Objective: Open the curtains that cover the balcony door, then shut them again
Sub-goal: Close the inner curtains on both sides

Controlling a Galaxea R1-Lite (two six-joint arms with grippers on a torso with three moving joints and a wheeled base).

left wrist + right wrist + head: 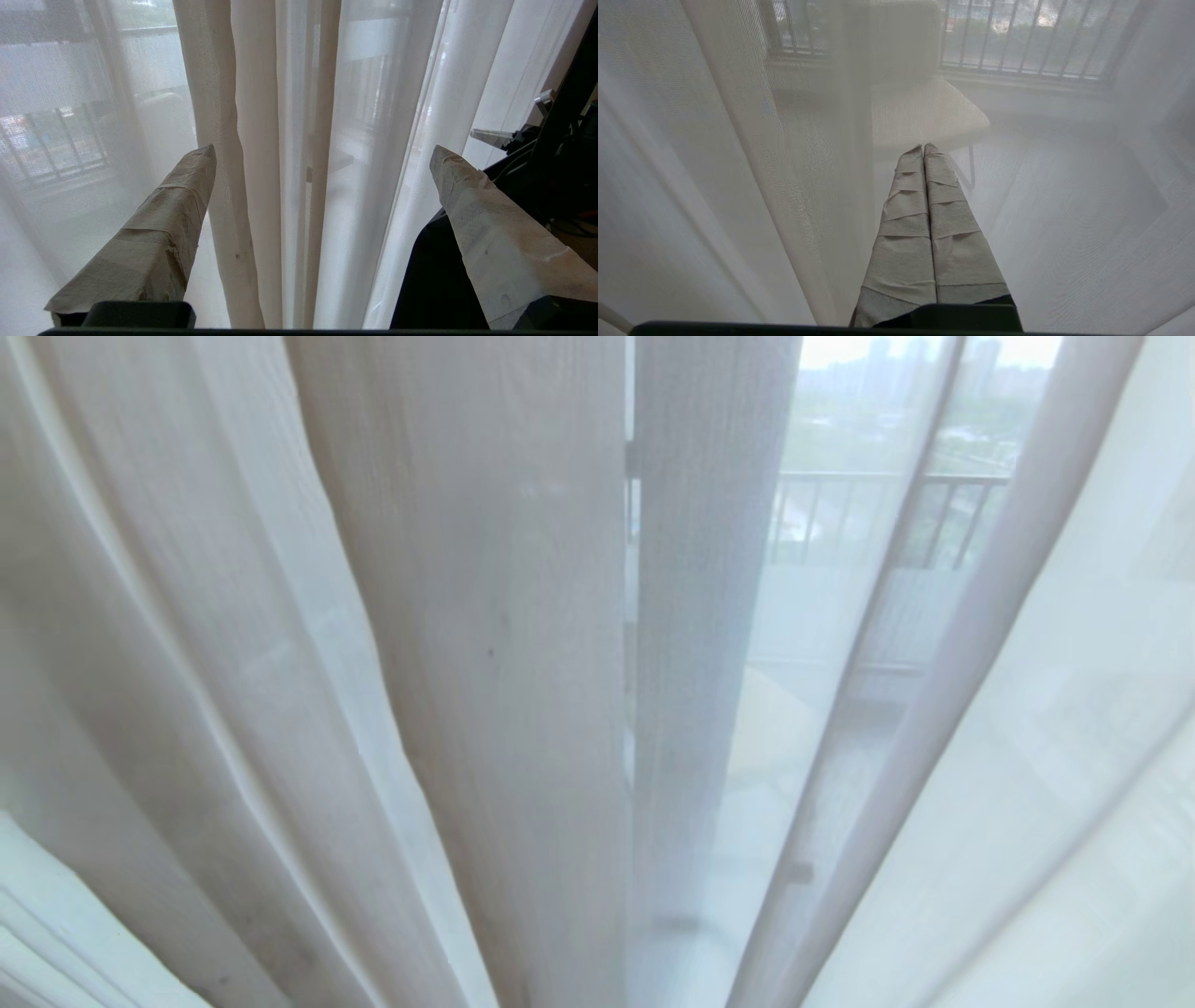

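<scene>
Facing curtains (243, 140), left gripper (322, 154) fingers spread wide, empty; right gripper (923, 148) fingers pressed together.

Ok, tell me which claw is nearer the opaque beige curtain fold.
Left. The left claw stands open with the opaque beige fold beside one finger. The right claw, shut, faces only sheer curtain.

1. Pale daylight fills the scene, soft and hazy.
2. A balcony railing (887, 481) of dark upright bars runs outside.
3. Distant towers (878, 359) and greenery lie beyond it.
4. A pale cushioned chair (924, 116) stands on the light balcony floor (1064, 196).
</scene>
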